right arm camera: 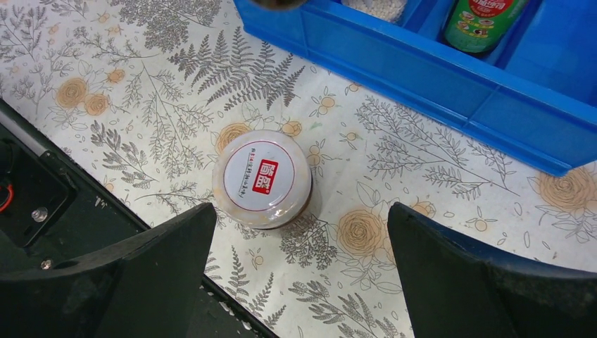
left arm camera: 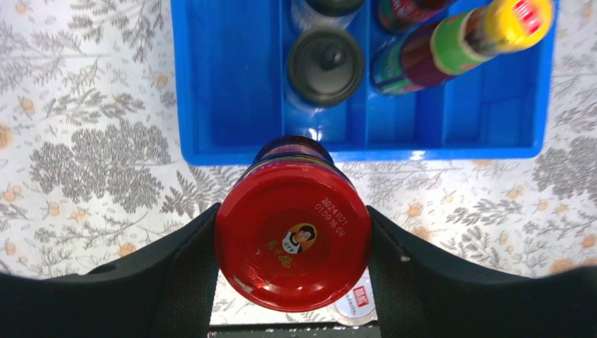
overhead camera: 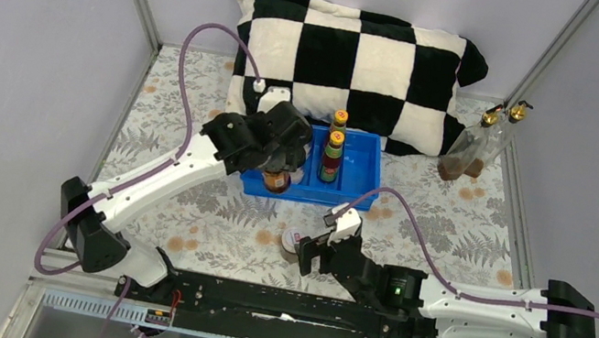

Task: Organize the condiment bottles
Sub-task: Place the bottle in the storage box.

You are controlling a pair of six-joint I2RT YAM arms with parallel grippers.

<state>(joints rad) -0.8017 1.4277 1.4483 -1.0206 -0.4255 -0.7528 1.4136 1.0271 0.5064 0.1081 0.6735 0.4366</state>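
Pale-walled booth. The tabletop (overhead camera: 178, 203) is covered by a cloth printed with grey ferns and orange flowers.

Red-lidded jar (left arm camera: 292, 236): clamped in the left hand (left arm camera: 291, 211), with a black finger (left arm camera: 176, 274) pressed tight against each side of the lid. The jar is upright at the near-left corner of the blue tray (left arm camera: 225, 84), and its base shows against the tray's near wall. I cannot tell whether it rests on anything.

Inside the tray, two black-capped jars (left arm camera: 325, 65) stand one behind the other in a middle compartment; the farther one is cut off by the edge of the left wrist view. In the next compartment to the right, two yellow-capped sauce bottles (overhead camera: 332, 161) stand upright, also one behind the other.

White-lidded jar (right arm camera: 262, 179): stands on the cloth in front of the tray and apart from it, with a red label on its lid. The right hand (right arm camera: 299, 218) hangs low beside it, fingers spread as wide as they go and gripping nothing. The jar sits just ahead of the fingertips, nearer to one of them.

Gold-spouted glass bottles (overhead camera: 476, 149): at the far right, well apart from the tray. The pair lean together by the right wall, with dark liquid pooled in their bottoms.

A black-and-white chequered pillow (overhead camera: 362, 59) lies along the back. The tray is just in front of it and the glass bottles are at its right end.
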